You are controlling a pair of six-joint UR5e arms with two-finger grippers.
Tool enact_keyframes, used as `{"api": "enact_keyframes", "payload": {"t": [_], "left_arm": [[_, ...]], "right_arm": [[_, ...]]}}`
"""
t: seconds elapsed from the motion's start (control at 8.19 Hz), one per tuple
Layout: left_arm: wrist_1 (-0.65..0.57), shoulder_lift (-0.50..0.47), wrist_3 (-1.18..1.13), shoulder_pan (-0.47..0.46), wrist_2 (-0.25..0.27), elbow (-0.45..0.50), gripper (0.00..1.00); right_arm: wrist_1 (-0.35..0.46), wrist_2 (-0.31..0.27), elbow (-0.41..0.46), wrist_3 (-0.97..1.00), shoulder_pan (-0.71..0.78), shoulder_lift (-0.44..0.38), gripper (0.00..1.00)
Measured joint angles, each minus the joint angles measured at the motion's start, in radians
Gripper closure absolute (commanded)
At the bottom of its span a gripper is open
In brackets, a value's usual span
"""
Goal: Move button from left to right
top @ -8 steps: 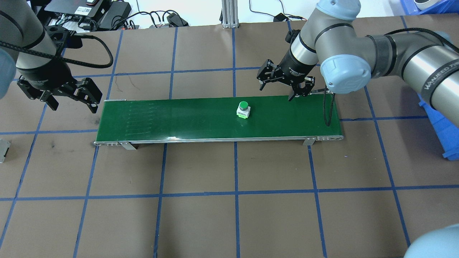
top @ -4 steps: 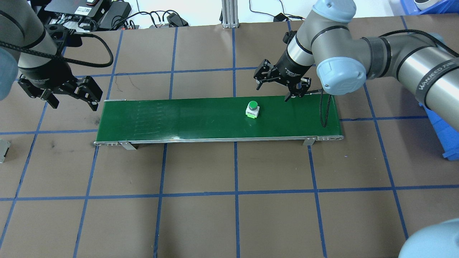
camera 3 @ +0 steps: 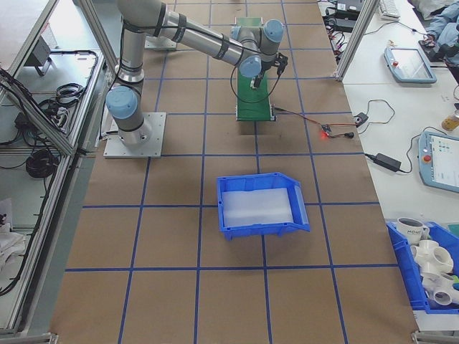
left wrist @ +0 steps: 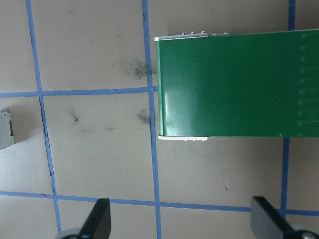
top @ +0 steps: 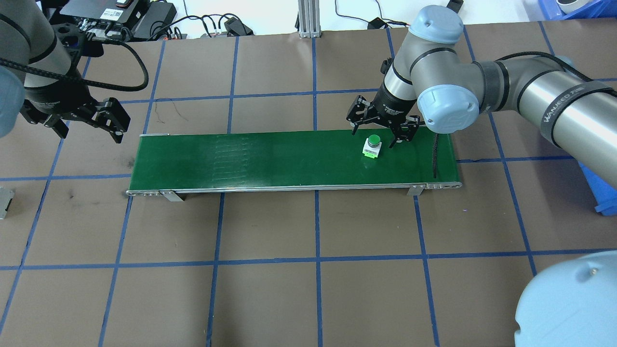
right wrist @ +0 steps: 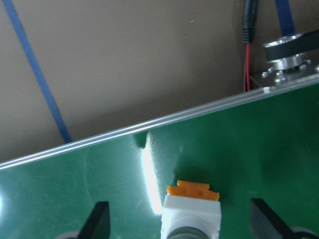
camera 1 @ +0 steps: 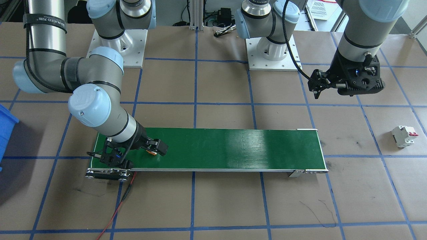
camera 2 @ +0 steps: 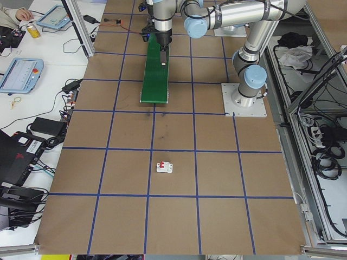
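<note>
Button point(top: 372, 145) between open right pincer point(top: 377, 129)

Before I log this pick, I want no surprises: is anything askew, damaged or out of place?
Nothing stands out. The button stands upright on the green belt, between the open right pincer fingers, untouched. The left pincer hangs open off the belt's end.

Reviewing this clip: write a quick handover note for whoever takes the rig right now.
Left gripper: open, empty, hovering off the belt's left end.
Right gripper: open, low over the belt's right part, fingers either side of the button, not closed on it.
Button: upright on the belt near the right end.
Done: button has reached the right side.
Left: close, lift, place it.
</note>
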Motion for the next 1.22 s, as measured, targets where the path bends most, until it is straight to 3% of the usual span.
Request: {"api": "enact_keyframes", "payload": {"t": [0.12, 0.24, 0.37, 0.49, 0.85, 1.22], "left_arm": [[0.000, -0.002, -0.003, -0.001, -0.007, 0.000, 0.00], [0.001, -0.010, -0.006, -0.002, -0.034, 0.001, 0.00], [0.002, -0.017, -0.014, -0.002, -0.081, 0.002, 0.00], [0.003, -0.021, -0.026, -0.003, -0.132, 0.002, 0.00], [0.003, -0.024, -0.039, -0.004, -0.186, 0.004, 0.00], [0.004, -0.027, -0.040, -0.006, -0.191, 0.007, 0.00]], "right_arm": [[0.002, -0.045, 0.008, -0.005, 0.000, 0.008, 0.45], [0.004, -0.072, 0.016, -0.025, -0.001, 0.013, 0.63], [0.011, -0.089, 0.019, -0.053, -0.002, 0.014, 0.92], [0.015, -0.102, 0.017, -0.080, -0.003, 0.011, 1.00], [0.050, -0.230, -0.015, -0.246, -0.070, -0.023, 1.00], [0.190, -0.285, -0.122, -0.653, -0.289, -0.086, 1.00]]}}
